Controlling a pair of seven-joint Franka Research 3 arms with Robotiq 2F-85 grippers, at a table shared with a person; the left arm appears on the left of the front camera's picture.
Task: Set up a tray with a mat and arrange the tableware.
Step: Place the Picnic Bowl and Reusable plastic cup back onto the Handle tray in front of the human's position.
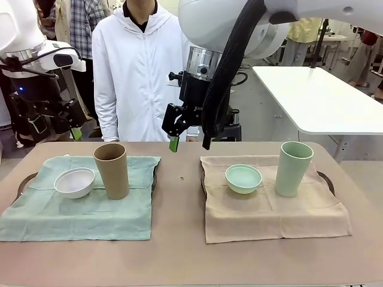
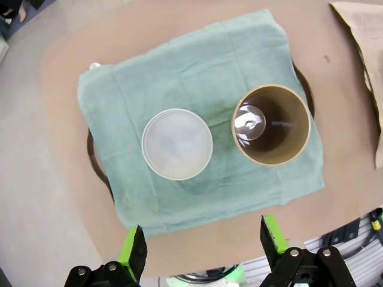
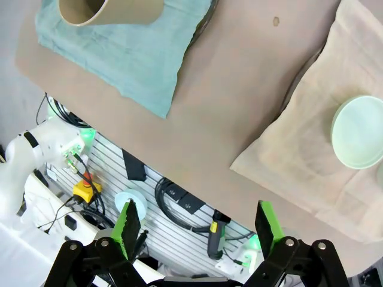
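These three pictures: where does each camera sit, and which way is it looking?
Front view: between the arms, facing across the table at a person in white; both arms show.
Left wrist view: above, looking down past the left gripper, its jaws open, at the green mat, white bowl and tan-brown cup.
Right wrist view: above the table's edge, right gripper with open jaws, over the beige mat and mint-green bowl.
Both wrist views share the tan-brown cup.
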